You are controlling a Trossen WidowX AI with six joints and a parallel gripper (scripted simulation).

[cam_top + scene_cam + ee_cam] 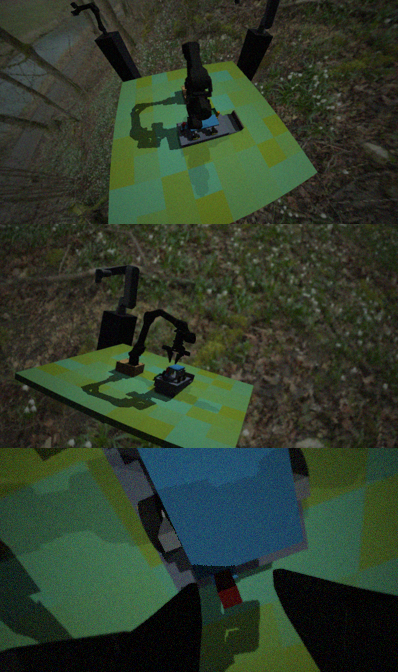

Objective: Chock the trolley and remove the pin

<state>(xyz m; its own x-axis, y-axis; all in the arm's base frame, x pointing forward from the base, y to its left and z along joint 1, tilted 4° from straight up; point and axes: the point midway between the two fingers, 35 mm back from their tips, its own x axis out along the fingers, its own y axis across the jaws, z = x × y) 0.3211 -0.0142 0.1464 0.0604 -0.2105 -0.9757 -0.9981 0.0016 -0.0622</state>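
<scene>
The trolley stands on the grey ramp, its flat blue top uppermost. The stop pin's red head shows at the trolley's uphill end. My gripper is open and empty above that end, the red head lying between the fingertips in the wrist view. The chock's orange handle shows at the ramp's far edge, near the trolley's downhill end; its wheel contact cannot be told. The green tray is mostly hidden behind the arm.
A raised end wall closes the ramp's downhill end. The arm rises from a brown base block behind the ramp. Black pedestals with other arms stand beyond the table's back edge. Arm shadows cross the table.
</scene>
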